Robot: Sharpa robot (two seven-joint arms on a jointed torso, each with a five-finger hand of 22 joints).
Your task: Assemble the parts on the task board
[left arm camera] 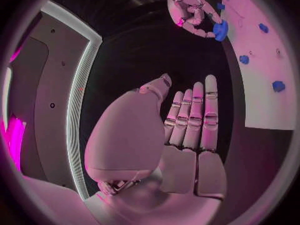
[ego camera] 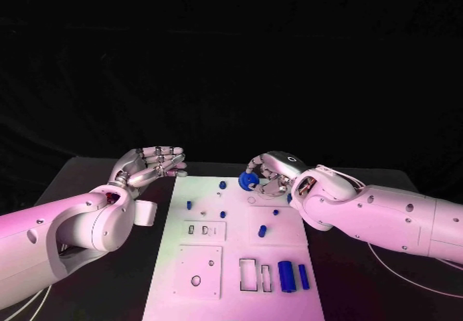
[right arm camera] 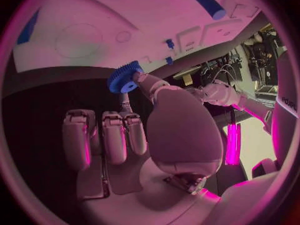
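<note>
The white task board (ego camera: 241,254) lies lengthwise in the middle of the black table. My right hand (ego camera: 273,172) hovers over the board's far end and pinches a blue gear (ego camera: 247,180) between thumb and a finger. The right wrist view shows the gear (right arm camera: 124,79) at the fingertips (right arm camera: 140,77), above the board (right arm camera: 75,40). My left hand (ego camera: 152,164) is beside the board's far left corner, holding nothing, its fingers (left arm camera: 194,115) stretched out. Small blue pegs (ego camera: 223,215) stand on the board's far half. Two blue cylinders (ego camera: 286,274) lie near its front right.
The board's near half carries rectangular slots (ego camera: 255,275) and a raised plate with a round hole (ego camera: 196,280). A thin cable (ego camera: 415,281) runs across the table at the right. The left forearm (ego camera: 87,221) lies along the board's left side.
</note>
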